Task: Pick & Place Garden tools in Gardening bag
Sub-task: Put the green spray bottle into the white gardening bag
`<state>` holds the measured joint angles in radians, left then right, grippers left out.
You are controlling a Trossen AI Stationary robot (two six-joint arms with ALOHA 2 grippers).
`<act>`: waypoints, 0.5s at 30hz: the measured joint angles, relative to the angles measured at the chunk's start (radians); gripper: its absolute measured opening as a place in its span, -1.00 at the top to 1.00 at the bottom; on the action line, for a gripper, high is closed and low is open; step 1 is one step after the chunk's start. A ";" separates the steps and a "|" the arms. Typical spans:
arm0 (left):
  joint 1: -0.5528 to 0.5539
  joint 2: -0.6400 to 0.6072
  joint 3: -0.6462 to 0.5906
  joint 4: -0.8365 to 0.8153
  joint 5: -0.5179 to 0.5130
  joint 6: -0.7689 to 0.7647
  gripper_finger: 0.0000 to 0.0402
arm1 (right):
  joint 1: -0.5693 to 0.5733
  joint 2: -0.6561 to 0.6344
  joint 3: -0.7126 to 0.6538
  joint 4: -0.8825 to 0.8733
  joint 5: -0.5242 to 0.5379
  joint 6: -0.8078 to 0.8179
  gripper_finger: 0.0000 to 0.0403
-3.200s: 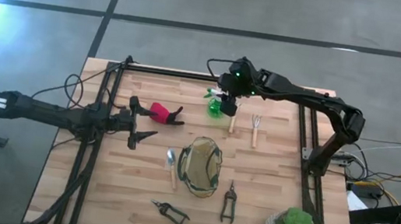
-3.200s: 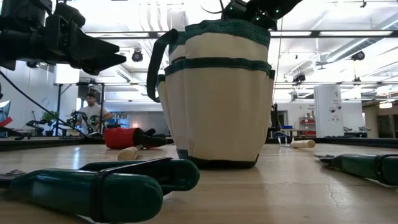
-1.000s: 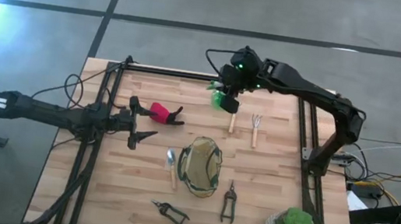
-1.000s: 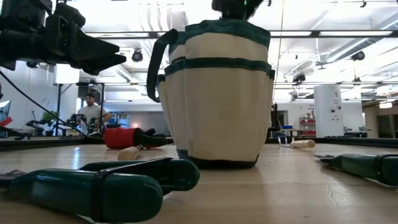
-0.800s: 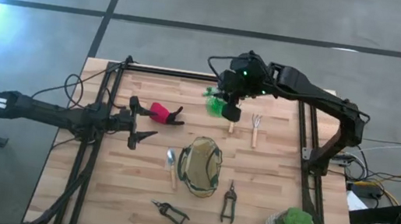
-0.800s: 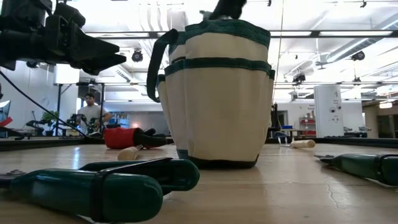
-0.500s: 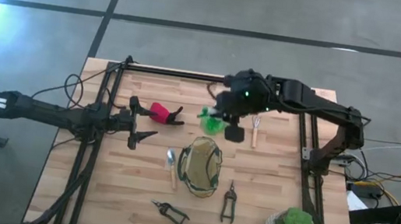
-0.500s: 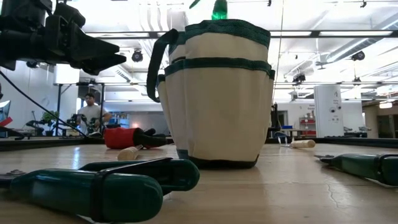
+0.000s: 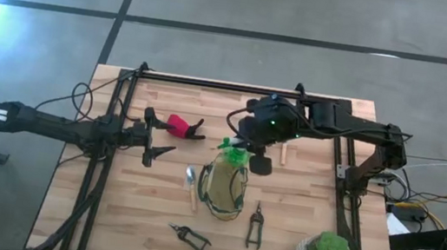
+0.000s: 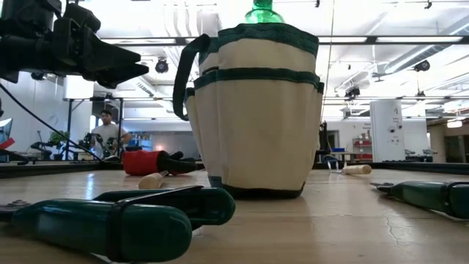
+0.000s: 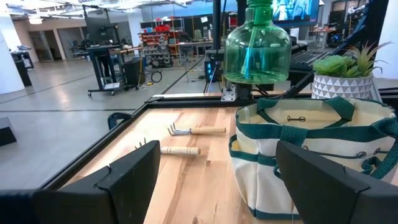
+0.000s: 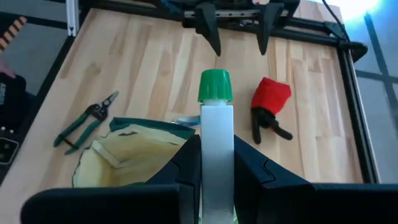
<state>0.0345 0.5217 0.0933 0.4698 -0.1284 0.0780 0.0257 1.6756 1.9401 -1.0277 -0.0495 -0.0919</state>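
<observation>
Progress sits at the very first placement: you have the right gripper (image 9: 248, 150) clamped on the white top of the green spray bottle (image 11: 257, 48), held upright in the air just above the upper rim of the gardening bag (image 9: 224, 188), which stands at the centre of the tabletop (image 9: 300, 202). In the low view the bottle's green body peeks over the bag's top edge at the top middle of the frame, so you are over the opening but have not let go. Nothing can be seen resting inside the bag yet, though its inside is only partly visible. Everything else is left for you: the red-and-black tool (image 9: 181, 125) in the upper left of the tabletop, one wooden-handled fork (image 11: 194, 130) and a second fork (image 11: 170, 149) beyond the bag, the trowel (image 9: 191, 185) just beside the bag's left side, one pruner (image 9: 255, 226) below and right of the bag, and the other pruner (image 9: 190, 237) near the bottom edge. Your left gripper (image 9: 164, 139) waits with its fingers wide apart at the left of the tabletop, near the red-and-black tool, holding nothing.
</observation>
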 joint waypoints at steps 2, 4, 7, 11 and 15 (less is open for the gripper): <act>0.000 0.000 0.000 0.000 0.000 0.000 -0.60 | 0.000 0.000 -0.010 0.031 0.000 0.021 0.79; 0.000 0.000 0.000 0.000 0.000 0.000 -0.60 | 0.001 0.000 -0.017 0.058 0.000 0.044 0.79; 0.000 0.000 0.000 0.000 0.000 0.000 -0.60 | 0.001 0.000 -0.032 0.100 0.000 0.061 0.79; 0.000 0.000 0.000 0.000 0.000 0.000 -0.60 | 0.001 0.000 -0.048 0.131 0.000 0.068 0.79; 0.000 0.000 0.000 0.000 0.000 0.000 -0.60 | 0.002 0.000 -0.063 0.167 0.000 0.090 0.79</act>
<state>0.0347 0.5217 0.0933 0.4700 -0.1284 0.0780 0.0281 1.6756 1.8775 -0.8605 -0.0490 -0.0017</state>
